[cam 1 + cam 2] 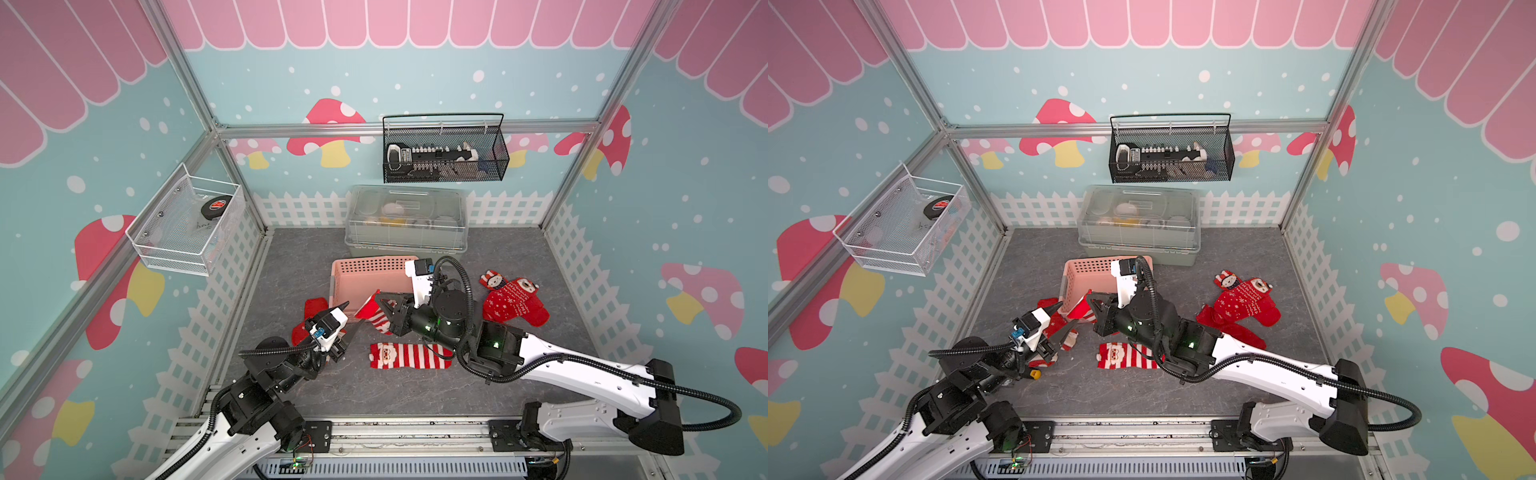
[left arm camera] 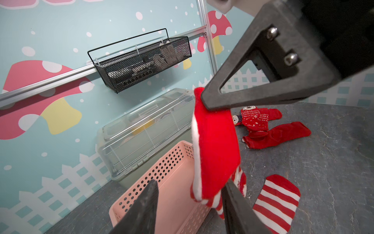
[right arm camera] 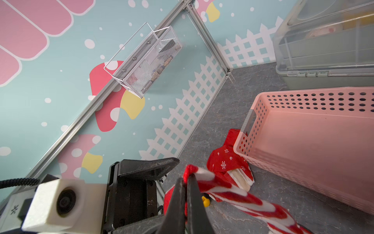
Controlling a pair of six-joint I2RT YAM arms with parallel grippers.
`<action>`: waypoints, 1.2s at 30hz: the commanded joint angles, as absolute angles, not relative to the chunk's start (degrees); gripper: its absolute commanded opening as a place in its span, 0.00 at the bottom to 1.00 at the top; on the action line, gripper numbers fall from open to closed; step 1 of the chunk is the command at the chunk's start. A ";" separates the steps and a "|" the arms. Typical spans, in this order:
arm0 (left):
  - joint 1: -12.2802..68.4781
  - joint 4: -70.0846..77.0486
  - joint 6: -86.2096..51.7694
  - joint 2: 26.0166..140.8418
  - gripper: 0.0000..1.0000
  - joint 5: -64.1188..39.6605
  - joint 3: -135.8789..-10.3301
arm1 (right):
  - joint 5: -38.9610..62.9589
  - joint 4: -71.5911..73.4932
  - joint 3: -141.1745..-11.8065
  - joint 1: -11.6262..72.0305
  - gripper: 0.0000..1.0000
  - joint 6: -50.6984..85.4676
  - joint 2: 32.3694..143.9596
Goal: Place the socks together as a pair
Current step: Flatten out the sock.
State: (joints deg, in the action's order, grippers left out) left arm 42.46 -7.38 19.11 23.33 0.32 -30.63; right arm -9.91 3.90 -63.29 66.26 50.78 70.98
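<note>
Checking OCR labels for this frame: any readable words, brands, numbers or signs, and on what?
None reads cleanly.
Puck in white mesh basket: red logo, too blurred.
Dark scrawl beside the puck: too small.
Left wrist camera housing: small black mark, illegible.
Santa sock: face and stripes, no lettering.

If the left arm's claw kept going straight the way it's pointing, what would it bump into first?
Most likely the striped sock that hangs from the shut right gripper, just ahead of the left gripper and its open fingers. The pink basket lies behind it, though depth is hard to judge.
</note>
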 commanded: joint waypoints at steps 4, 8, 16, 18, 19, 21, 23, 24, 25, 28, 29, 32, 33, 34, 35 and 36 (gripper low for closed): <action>42.54 -5.89 21.45 24.14 0.40 -0.76 -30.34 | -8.73 5.70 -63.46 66.27 0.00 50.34 70.71; 42.45 -5.80 20.65 24.41 0.24 -1.56 -30.34 | -8.17 5.98 -62.85 66.27 0.00 50.41 70.82; 42.32 -5.64 19.05 24.61 0.00 -2.52 -30.33 | -13.25 3.55 -61.58 66.30 0.32 41.14 69.11; 42.28 -5.49 18.08 24.61 0.00 -3.34 -30.28 | -16.06 3.58 -60.02 66.27 0.44 34.62 67.10; 42.28 -5.37 17.79 24.61 0.00 -3.65 -30.24 | -17.53 3.97 -59.08 66.29 0.49 31.17 66.08; 42.20 -5.27 17.26 24.78 0.00 -4.00 -30.34 | -20.10 5.17 -56.51 66.30 0.56 21.98 63.19; 42.06 -5.27 16.50 25.09 0.00 -4.09 -30.60 | -21.32 7.53 -53.40 66.27 0.59 12.78 60.25; 41.97 -5.31 16.22 25.27 0.00 -4.30 -30.64 | -21.26 8.64 -51.71 66.34 0.62 8.27 58.59; 41.92 -5.45 15.71 25.46 0.00 -4.58 -30.67 | -20.55 9.65 -50.36 66.34 0.64 4.37 57.21; 41.71 -5.67 14.18 26.09 0.00 -5.52 -30.78 | -15.72 11.72 -46.21 66.29 0.68 -5.79 52.84; 41.58 -5.71 13.90 26.32 0.00 -5.99 -30.81 | -13.12 12.52 -44.66 66.32 0.69 -9.55 51.44; 41.40 -5.80 13.83 26.54 0.00 -6.61 -30.96 | -6.35 14.74 -39.85 66.36 0.71 -20.23 48.49; 41.31 -5.80 13.80 26.63 0.00 -6.96 -31.01 | -5.31 15.12 -38.85 66.37 0.71 -23.56 47.90; 41.22 -5.87 13.75 26.70 0.00 -7.28 -30.97 | -5.32 15.52 -38.48 66.44 0.72 -25.64 47.67; 41.14 -5.96 13.67 26.76 0.00 -7.62 -30.96 | -5.52 15.60 -38.26 66.45 0.72 -27.92 47.59; 41.13 -6.19 13.51 26.85 0.00 -7.95 -30.98 | -5.62 15.56 -38.41 66.46 0.73 -30.31 47.59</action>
State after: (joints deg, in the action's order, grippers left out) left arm 41.58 -6.98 14.28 26.83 -5.82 -30.61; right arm -9.10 12.49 -38.87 66.37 -16.21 48.18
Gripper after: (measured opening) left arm 0.047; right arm 0.724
